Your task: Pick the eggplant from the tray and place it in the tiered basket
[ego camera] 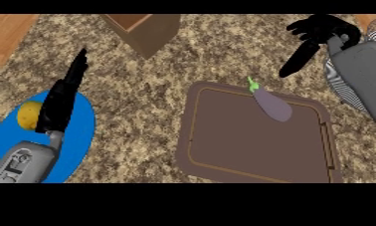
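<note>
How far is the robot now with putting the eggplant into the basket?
Done: nothing yet; the eggplant lies on the brown tray, near its far edge. In hand: the right hand is open, beyond and right of the eggplant, not touching it. The left hand is open over the blue plate. Left: grasp the eggplant, lift it, carry it to the tiered basket at the right edge of the view, release.

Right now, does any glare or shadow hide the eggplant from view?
Head view: lighting looks flat, no glare on the eggplant or the tray; no dark shadow crosses them; the right hand sits apart, covering neither.
</note>
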Robot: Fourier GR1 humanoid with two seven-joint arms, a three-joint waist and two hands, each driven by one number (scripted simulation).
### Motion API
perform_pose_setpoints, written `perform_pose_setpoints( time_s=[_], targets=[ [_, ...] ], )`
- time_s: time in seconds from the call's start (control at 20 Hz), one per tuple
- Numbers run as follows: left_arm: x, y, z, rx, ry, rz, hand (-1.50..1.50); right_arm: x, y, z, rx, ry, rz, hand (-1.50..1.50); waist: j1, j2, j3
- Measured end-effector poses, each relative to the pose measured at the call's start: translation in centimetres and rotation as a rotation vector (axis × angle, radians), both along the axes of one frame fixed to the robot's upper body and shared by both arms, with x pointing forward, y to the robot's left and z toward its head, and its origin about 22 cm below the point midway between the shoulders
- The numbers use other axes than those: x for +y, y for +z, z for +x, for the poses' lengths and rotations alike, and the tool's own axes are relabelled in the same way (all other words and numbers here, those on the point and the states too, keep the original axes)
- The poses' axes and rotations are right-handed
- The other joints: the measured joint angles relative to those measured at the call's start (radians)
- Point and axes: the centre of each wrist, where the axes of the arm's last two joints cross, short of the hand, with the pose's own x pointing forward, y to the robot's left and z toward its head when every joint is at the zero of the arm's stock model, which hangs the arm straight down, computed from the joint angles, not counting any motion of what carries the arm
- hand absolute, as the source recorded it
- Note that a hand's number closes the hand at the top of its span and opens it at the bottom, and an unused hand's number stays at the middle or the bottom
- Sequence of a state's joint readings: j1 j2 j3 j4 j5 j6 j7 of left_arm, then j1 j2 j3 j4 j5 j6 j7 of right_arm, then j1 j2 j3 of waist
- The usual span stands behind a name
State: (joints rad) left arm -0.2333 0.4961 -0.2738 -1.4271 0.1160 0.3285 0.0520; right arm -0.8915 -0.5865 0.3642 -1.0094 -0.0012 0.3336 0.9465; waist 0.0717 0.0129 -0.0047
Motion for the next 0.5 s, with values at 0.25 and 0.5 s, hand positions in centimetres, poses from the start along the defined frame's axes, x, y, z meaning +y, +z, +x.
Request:
perform_pose_setpoints(
  time_s=[0.25,0.5],
  targets=[
    [-0.1,-0.1,0.4,0.000,-0.011,0.009,0.00,3.2,0.6,1.9,0.168,0.148,-0.042,-1.50,0.013,0.007,0.000],
    [-0.3,0.1,0.9,-0.003,-0.008,0.011,0.00,6.2,0.1,3.6,0.289,0.211,-0.089,-1.50,0.011,0.008,0.001]
  ],
)
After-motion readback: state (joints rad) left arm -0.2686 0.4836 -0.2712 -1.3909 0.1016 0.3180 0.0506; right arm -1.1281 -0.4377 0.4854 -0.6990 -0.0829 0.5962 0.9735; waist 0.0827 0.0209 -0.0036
